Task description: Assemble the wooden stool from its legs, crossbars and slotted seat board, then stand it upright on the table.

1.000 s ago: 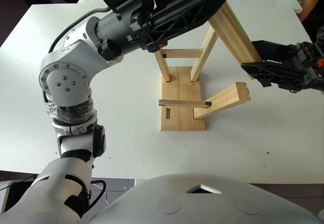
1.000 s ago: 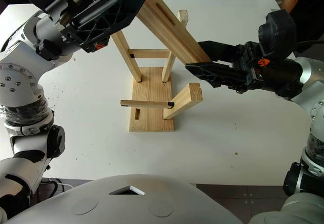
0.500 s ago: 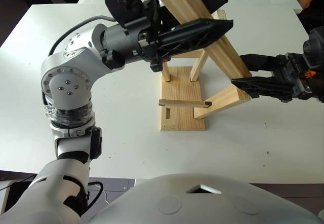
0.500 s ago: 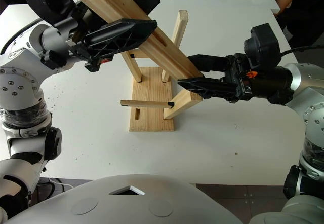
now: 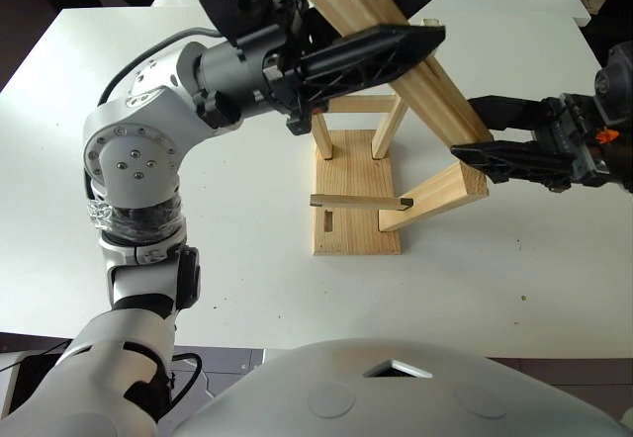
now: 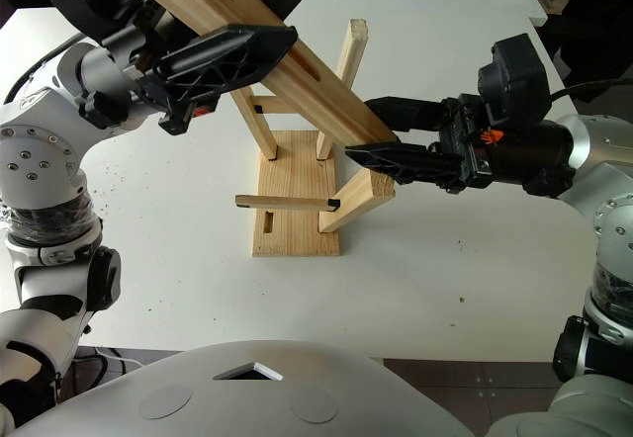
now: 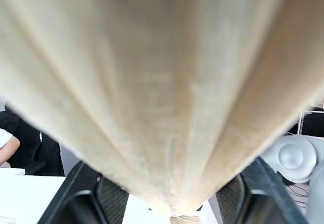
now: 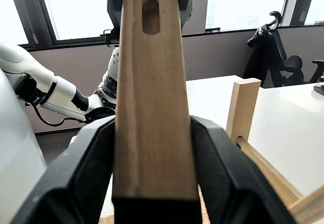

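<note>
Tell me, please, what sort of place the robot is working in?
Probably an office or a lab: a broad white table, a black office chair by the wall, and large windows along that wall.

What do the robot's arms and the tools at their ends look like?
Both arms are silver-grey shells. The left arm has round joint caps dotted with screws, black bands between segments and a black cable looping alongside. The right arm ends in a black wrist block with an orange mark. The left tool and right tool are two long, tapering black plastic fingers with ribbed sides.
</note>
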`<state>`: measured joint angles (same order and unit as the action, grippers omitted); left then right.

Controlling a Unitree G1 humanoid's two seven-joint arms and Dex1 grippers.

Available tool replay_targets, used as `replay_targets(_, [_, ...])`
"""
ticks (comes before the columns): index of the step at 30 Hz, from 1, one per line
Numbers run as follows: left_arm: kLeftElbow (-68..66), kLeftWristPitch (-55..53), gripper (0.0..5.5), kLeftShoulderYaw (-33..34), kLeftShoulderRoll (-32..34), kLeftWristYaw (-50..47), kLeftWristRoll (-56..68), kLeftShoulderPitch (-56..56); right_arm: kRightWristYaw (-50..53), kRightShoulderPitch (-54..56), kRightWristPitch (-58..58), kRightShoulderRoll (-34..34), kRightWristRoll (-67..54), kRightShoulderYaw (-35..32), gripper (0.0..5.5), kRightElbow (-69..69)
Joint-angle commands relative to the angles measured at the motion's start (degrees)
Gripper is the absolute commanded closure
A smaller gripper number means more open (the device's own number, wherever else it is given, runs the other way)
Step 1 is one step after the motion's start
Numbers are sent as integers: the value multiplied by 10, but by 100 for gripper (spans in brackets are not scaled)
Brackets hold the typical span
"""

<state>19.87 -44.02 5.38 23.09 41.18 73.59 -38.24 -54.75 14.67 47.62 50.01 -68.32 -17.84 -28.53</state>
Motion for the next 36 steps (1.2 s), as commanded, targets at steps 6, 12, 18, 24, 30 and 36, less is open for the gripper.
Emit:
replay_targets(6, [-57,9,345,58,25,-42,-10,-64,20,-25,-14,-3,37,-8,201,12])
replay_targets(12, [-85,-12,345,121,233,101,-98,14,20,-133,-27,-3,57,-92,201,5])
replay_targets(18, [-76,-8,345,160,327,231,-133,98,18,-244,-35,-12,63,-188,201,-14])
replay_targets(24, [-9,26,345,176,299,266,-152,235,8,-248,-44,-2,73,-189,201,12])
replay_targets(30, [47,86,345,163,248,267,-201,372,-22,-205,-44,33,85,-154,201,41])
replay_targets(36, [99,120,345,137,197,236,-219,442,-45,-175,-42,54,95,-129,201,58])
